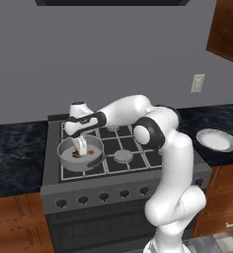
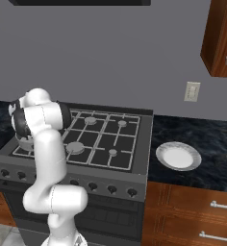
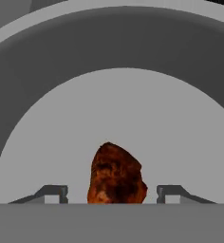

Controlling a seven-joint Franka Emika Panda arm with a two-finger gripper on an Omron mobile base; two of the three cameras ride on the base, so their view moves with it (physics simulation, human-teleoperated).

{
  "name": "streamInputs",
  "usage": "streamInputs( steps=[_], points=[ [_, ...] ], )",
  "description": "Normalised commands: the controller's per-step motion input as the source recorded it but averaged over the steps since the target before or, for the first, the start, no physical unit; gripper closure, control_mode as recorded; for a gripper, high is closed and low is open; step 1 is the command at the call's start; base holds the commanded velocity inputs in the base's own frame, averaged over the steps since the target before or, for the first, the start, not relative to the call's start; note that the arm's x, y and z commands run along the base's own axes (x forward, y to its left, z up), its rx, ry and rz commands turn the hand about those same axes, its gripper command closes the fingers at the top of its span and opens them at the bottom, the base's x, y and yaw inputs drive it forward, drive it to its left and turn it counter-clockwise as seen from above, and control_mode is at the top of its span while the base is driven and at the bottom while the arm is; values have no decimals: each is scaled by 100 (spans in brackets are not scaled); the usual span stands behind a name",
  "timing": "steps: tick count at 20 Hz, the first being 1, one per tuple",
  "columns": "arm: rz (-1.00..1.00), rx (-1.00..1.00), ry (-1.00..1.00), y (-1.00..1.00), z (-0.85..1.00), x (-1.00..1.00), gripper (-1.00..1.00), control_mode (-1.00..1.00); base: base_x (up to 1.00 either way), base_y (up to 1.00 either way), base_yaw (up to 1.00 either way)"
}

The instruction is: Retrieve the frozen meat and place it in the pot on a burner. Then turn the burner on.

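Observation:
The pot [image 1: 69, 159], a shallow grey saucepan, stands on the stove's front left burner. The frozen meat [image 1: 78, 154], a small glossy brown-orange piece, lies on the pot's floor. My gripper [image 1: 81, 148] reaches straight down into the pot, right over the meat. In the hand view the meat [image 3: 116, 175] sits between the two fingertips [image 3: 52, 193] with a gap on each side, on the grey pot bottom [image 3: 123, 109]. The gripper [image 3: 111, 192] is open and not clamping the meat.
The stove [image 1: 123, 158] has light grey grates and a row of dark knobs [image 1: 104, 196] along its front. A white plate [image 1: 216, 140] rests on the dark counter to the right. Wooden drawers [image 2: 197, 216] sit below the counter, and a wall socket [image 2: 192, 91] is above it.

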Motion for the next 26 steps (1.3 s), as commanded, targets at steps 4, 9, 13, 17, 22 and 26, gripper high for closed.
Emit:
streamInputs(
  steps=[4,9,13,17,22,26],
  points=[
    [0,0,0,10,21,0,-100,-100,0,0,0],
    [-5,0,0,0,41,-1,-100,-100,0,0,0],
    [-11,0,0,0,41,-33,-100,-100,0,0,0],
    [-16,0,0,0,15,-49,-100,-100,0,0,0],
    [-18,0,0,0,6,-64,-100,-100,0,0,0],
    [-14,0,0,0,21,-58,-100,-100,0,0,0]
  ],
)
